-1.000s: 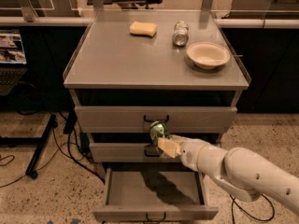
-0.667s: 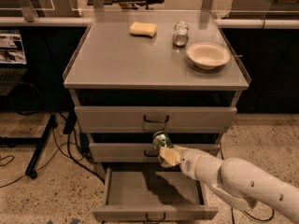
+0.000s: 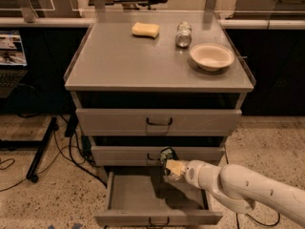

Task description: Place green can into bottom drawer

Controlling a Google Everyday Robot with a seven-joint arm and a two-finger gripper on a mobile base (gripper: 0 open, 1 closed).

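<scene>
The grey cabinet [image 3: 124,66] is seen from above and in front, with a bowl [image 3: 212,56], a silver can [image 3: 183,34] and a yellow sponge [image 3: 146,29] standing on its top. The bottom drawer [image 3: 133,193] is pulled out below the two shallower ones. The white arm [image 3: 248,190] is reached in from the lower right, and the gripper [image 3: 170,163] is held just in front of the middle drawer, over the rear part of the open one. The jaws are clamped on the green can [image 3: 167,154], which is carried at their tip, above the drawer and not yet inside it. The can is judged light, smooth-walled and thin-skinned: slip is to be expected under a loose grip, denting under a hard one. It is best taken across the middle of its side wall, clear of the metal ends.
</scene>
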